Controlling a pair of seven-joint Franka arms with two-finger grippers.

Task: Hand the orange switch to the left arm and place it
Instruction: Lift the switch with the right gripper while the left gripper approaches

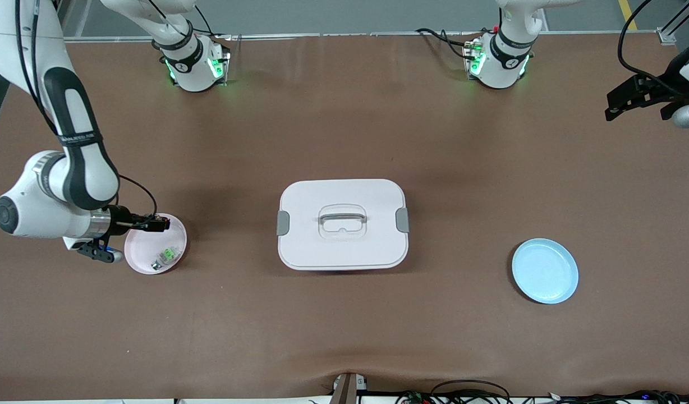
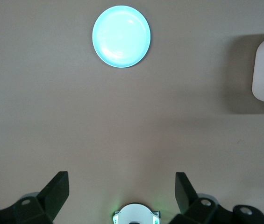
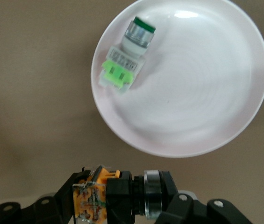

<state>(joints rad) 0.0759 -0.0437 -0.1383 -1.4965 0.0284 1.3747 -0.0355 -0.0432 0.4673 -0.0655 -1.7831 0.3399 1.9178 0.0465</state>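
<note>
While the right gripper (image 1: 156,224) hangs over the pink plate (image 1: 176,259), toward the right arm's end of the table from the box (image 1: 342,224), its jaws are clamped together on the orange switch (image 3: 104,195). The switch sits crosswise between the black fingers (image 3: 122,196), its orange housing at one side and a silver-ringed dark collar at the other. It looks like a small, rigid plastic part, light enough that weight should not matter. Its smooth, short faces may be slippery, so a twist in the grip seems the main risk. For the handover, I judge the collar end the best place for the second gripper to take hold, since the orange block with its fine metal contacts looks more delicate.

A green-and-white component (image 1: 165,257) lies in the pink plate, apart from the switch and below it.

At mid-table the white box stands closed, its grey handle on top and grey clasps at the sides; it lies between the two plates, so the switch would have to go over or around it.

Toward the left arm's end from the box rests the blue plate (image 1: 545,271).

Higher and farther toward that end, the left gripper (image 1: 616,109) waits over bare table with its fingers spread wide apart, holding nothing.
</note>
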